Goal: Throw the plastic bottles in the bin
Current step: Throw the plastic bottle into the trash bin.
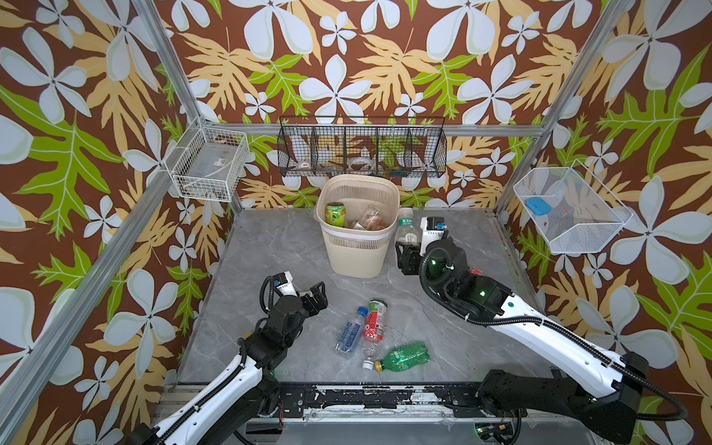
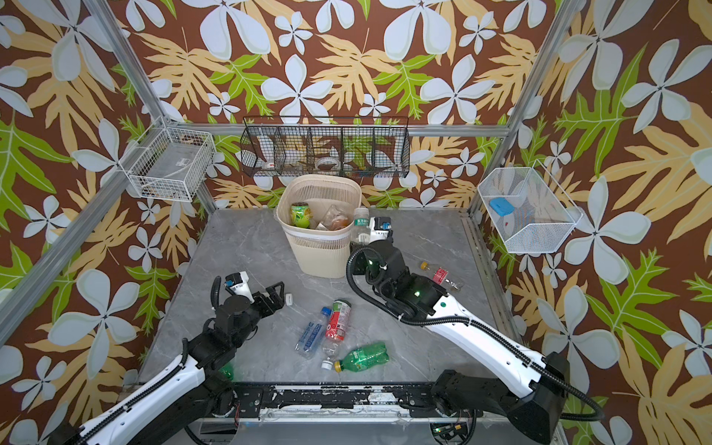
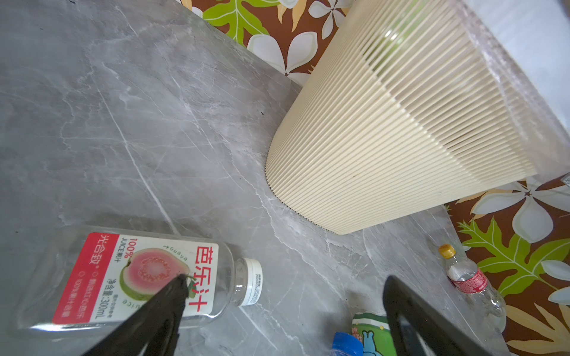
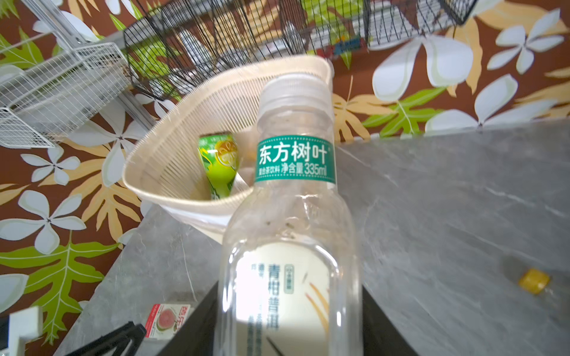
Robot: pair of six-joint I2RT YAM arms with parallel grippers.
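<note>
My right gripper [image 1: 407, 252] is shut on a clear plastic bottle [image 1: 405, 226] with a green band label, held upright just right of the beige bin [image 1: 356, 254]. In the right wrist view that bottle [image 4: 293, 234] stands between the jaws, with the bin [image 4: 172, 160] behind it. A green-yellow bottle [image 1: 335, 214] and clear ones lie in the bin. My left gripper [image 1: 314, 296] is open low over the table, beside a lying guava-label bottle [image 3: 138, 277]. A blue-label bottle [image 1: 350, 333], a red-label bottle [image 1: 374, 323] and a green bottle [image 1: 406, 356] lie at the front centre.
A small red-label bottle with a yellow cap [image 2: 439, 275] lies behind my right arm. A black wire basket [image 1: 362, 148] hangs on the back wall above the bin. White wire baskets hang at the left [image 1: 208, 163] and right [image 1: 570, 212].
</note>
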